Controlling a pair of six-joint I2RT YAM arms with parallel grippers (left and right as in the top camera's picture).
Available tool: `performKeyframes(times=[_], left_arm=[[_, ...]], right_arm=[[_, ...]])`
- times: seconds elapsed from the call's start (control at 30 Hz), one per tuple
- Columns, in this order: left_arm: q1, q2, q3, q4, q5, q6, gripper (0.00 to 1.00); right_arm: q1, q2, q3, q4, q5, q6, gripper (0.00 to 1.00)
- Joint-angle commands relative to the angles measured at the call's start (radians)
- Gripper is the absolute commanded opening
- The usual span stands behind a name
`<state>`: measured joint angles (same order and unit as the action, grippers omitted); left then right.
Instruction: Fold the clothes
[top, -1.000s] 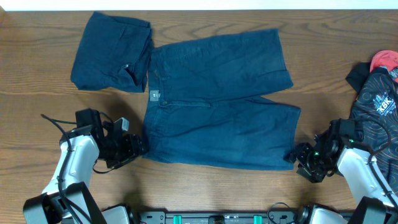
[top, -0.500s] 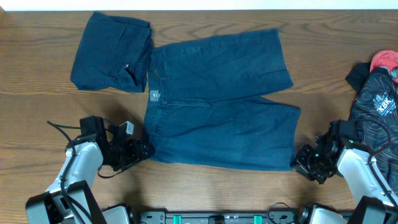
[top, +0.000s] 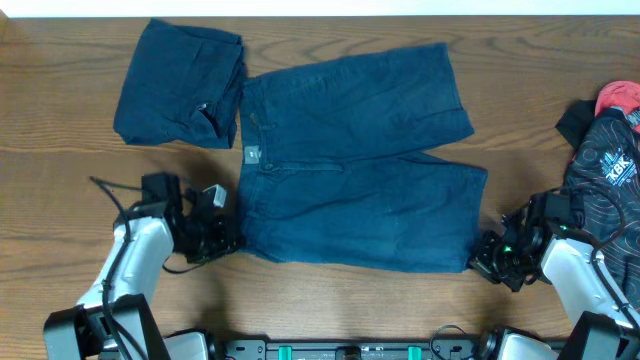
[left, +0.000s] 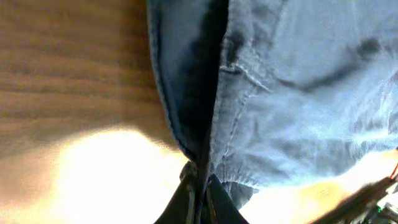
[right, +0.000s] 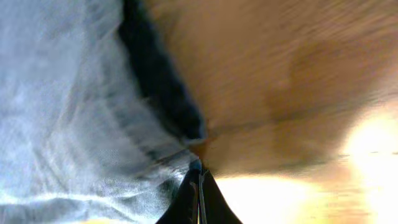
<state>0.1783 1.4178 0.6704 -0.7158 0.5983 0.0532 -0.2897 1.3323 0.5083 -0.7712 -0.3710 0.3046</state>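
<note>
Overhead: your shorts (top: 360, 190) lie spread flat on the table (top: 60, 200), with the folded bundle (top: 180, 85) at their upper left. Left gripper (top: 233, 243) pinches the near waistband corner and right gripper (top: 478, 262) the near leg hem, so I'd guess you're set to fold that edge over.

Left wrist: jaws clamped on denim, glare washes out the wood.

Right wrist: jaws shut on the hem corner. It's blurry, so you can't tell how much cloth is caught.
</note>
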Motion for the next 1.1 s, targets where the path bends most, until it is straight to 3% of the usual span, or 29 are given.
performKeyframes(times=[0.0, 0.17, 0.4, 0.73, 0.93, 1.07], left_arm=[[-0.011, -0.011, 0.111, -0.085, -0.119, 0.006, 0.06], [-0.012, -0.077, 0.201, -0.197, -0.166, 0.002, 0.06], [-0.011, -0.216, 0.207, -0.216, -0.166, -0.017, 0.06], [-0.012, -0.328, 0.207, -0.288, -0.163, -0.024, 0.06], [-0.012, -0.320, 0.207, -0.285, -0.163, -0.024, 0.06], [-0.012, -0.319, 0.207, -0.277, -0.163, -0.024, 0.06]], right_arm=[[-0.005, -0.009, 0.055, -0.041, -0.058, -0.064, 0.01], [-0.005, -0.072, 0.190, -0.156, -0.029, -0.036, 0.01], [-0.006, -0.153, 0.373, -0.270, 0.054, -0.032, 0.01], [-0.004, -0.195, 0.451, -0.363, 0.079, -0.025, 0.01], [0.032, -0.134, 0.308, -0.375, -0.032, -0.025, 0.28], [0.093, -0.100, 0.162, -0.299, -0.140, -0.013, 0.38]])
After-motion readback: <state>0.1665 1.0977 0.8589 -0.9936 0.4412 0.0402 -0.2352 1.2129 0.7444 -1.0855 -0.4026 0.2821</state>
